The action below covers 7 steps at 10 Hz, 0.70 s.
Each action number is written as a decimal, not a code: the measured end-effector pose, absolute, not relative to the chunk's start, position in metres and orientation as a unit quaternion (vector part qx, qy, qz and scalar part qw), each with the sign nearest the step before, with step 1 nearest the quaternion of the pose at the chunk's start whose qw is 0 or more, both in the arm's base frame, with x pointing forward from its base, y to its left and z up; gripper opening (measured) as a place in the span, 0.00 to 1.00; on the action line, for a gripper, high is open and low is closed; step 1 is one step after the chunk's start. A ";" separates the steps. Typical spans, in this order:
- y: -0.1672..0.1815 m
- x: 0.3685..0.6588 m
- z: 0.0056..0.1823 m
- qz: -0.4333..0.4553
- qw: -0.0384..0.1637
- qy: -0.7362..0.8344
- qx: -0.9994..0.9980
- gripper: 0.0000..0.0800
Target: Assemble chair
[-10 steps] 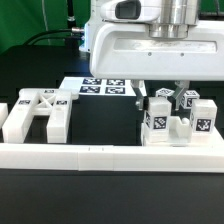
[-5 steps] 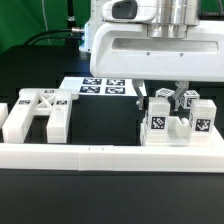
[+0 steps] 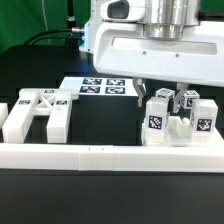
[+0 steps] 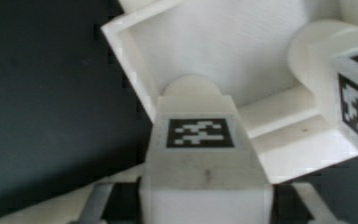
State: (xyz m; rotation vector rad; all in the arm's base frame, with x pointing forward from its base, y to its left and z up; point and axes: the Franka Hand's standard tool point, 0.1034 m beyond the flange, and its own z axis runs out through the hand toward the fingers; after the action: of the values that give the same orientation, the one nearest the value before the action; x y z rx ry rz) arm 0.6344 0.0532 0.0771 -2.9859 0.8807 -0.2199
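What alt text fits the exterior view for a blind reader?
A white robot arm's gripper is lowered into a cluster of chunky white plastic chair parts with black-and-white square tags at the exterior view's right. At its left sits a white H-shaped frame part, with a flat white marker board behind and a long white border rail in front.

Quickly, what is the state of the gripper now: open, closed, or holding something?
Gripper: closed on a tagged white chair part, which sits between its fingers.
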 end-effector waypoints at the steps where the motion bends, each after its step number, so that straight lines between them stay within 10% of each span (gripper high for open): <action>1: 0.053 0.634 0.077 -0.070 0.013 0.317 -0.946 0.36; 7: 0.054 0.633 0.077 -0.057 0.030 0.499 -0.864 0.36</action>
State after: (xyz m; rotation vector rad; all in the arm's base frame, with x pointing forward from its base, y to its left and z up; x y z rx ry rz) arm 0.6331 0.0544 0.0773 -2.6648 1.5372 -0.1762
